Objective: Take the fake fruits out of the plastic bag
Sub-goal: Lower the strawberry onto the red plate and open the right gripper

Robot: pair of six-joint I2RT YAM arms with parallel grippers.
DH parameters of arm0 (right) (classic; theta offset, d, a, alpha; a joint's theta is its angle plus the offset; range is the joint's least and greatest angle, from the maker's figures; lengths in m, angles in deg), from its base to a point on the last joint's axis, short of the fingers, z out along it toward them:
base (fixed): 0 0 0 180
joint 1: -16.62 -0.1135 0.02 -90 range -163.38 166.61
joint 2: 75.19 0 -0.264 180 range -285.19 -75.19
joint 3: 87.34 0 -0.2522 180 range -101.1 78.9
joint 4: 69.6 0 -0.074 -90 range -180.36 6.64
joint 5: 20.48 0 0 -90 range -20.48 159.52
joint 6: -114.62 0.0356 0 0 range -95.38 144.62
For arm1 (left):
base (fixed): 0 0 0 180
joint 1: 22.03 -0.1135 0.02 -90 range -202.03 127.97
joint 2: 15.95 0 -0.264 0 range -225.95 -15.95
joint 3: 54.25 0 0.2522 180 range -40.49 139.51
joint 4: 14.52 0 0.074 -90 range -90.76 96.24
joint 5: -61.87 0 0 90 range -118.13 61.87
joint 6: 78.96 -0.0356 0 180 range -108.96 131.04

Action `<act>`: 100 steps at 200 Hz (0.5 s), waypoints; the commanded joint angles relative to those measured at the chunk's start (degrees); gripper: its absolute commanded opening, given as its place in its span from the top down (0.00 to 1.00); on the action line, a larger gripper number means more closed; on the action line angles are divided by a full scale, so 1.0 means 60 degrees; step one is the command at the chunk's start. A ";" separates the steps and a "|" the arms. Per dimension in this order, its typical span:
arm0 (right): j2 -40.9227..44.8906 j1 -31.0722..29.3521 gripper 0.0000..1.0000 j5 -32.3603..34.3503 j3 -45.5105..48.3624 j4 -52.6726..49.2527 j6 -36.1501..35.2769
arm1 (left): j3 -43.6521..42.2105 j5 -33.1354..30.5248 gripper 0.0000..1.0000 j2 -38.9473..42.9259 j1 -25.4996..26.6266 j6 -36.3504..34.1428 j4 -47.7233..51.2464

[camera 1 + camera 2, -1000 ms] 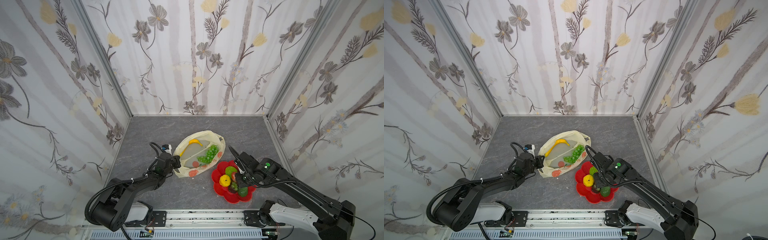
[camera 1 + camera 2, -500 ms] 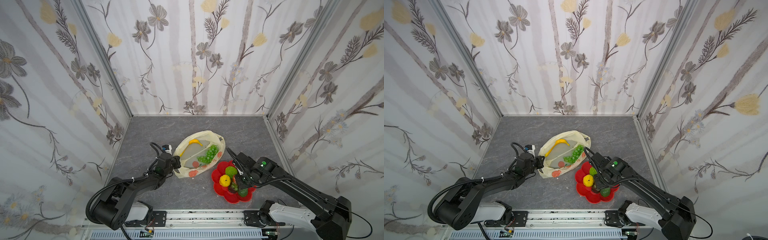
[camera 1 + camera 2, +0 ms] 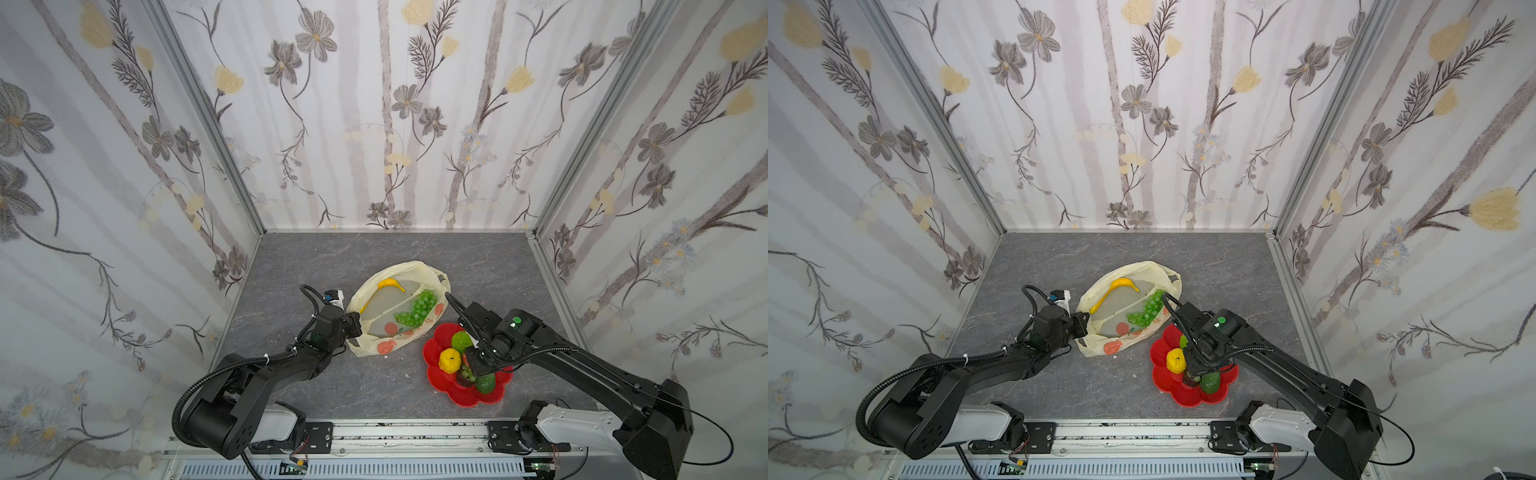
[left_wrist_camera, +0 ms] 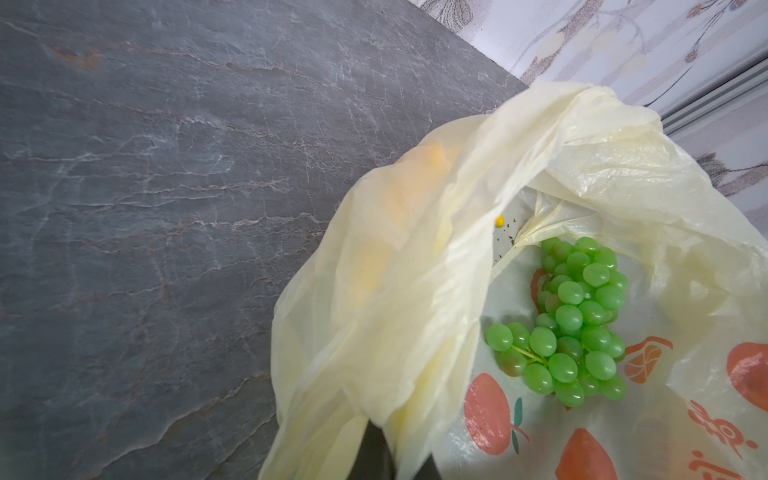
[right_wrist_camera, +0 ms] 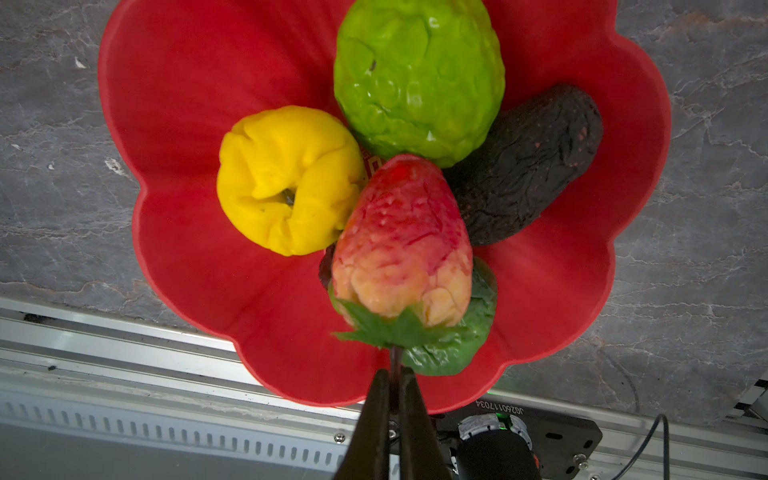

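Strawberry, glossy red plastic, likely light, slippery (thin stem is the hold), pinched by right gripper; left gripper clamps flimsy pale-yellow plastic bag.

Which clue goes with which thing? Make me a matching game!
Things:
1 banana
2 grapes
3 strawberry
4 bag

Clues:
a stem pinched by the right tool
b green, inside the bag
c edge pinched by the left tool
d yellow, inside the bag

Pairs: 1-d, 2-b, 3-a, 4-c
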 commanded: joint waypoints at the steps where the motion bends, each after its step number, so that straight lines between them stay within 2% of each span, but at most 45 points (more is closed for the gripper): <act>1: -0.0149 0.0006 0.88 0.0164 -0.0100 0.0276 -0.0072 | 0.0060 -0.0084 1.00 -0.0032 -0.0014 0.0085 -0.0069; 100: -0.0436 0.0050 0.87 0.0629 -0.0288 0.0489 0.0082 | 0.0054 -0.0040 1.00 -0.0008 -0.0012 0.0066 -0.0069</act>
